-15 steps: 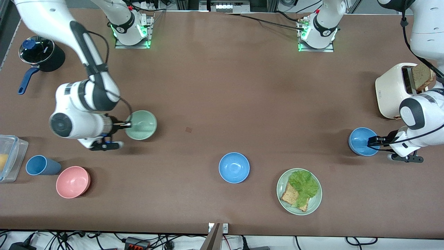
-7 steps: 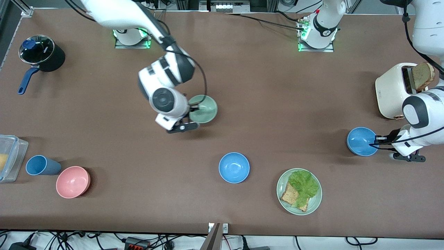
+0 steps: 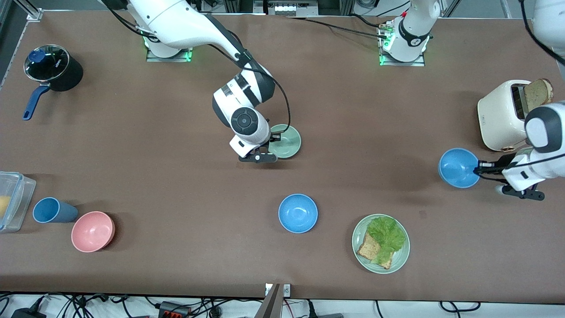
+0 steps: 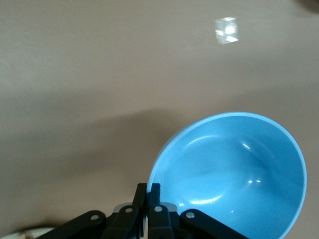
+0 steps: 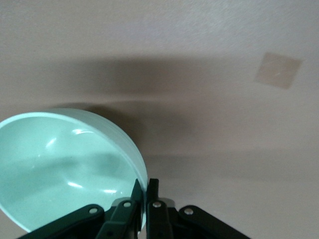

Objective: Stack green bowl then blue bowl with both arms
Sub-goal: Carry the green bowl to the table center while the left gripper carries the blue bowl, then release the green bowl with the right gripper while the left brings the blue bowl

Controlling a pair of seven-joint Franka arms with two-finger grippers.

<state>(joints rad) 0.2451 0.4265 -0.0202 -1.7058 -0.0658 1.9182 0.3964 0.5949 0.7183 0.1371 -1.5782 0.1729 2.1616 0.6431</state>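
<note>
Front view: I see the right gripper [image 3: 274, 138] clamped on the green bowl's [image 3: 287, 141] rim at mid-table. The left gripper [image 3: 478, 168] pinches the blue bowl's [image 3: 457, 168] rim, raised near the toaster [image 3: 501, 115].

Brown table [image 3: 176, 185] is carrying a free blue bowl [image 3: 298, 213], lettuce plate [image 3: 380, 244], pink bowl [image 3: 93, 231], blue cup [image 3: 52, 210], black pot [image 3: 53, 68], toaster [image 3: 503, 115], all apart from both grippers.
</note>
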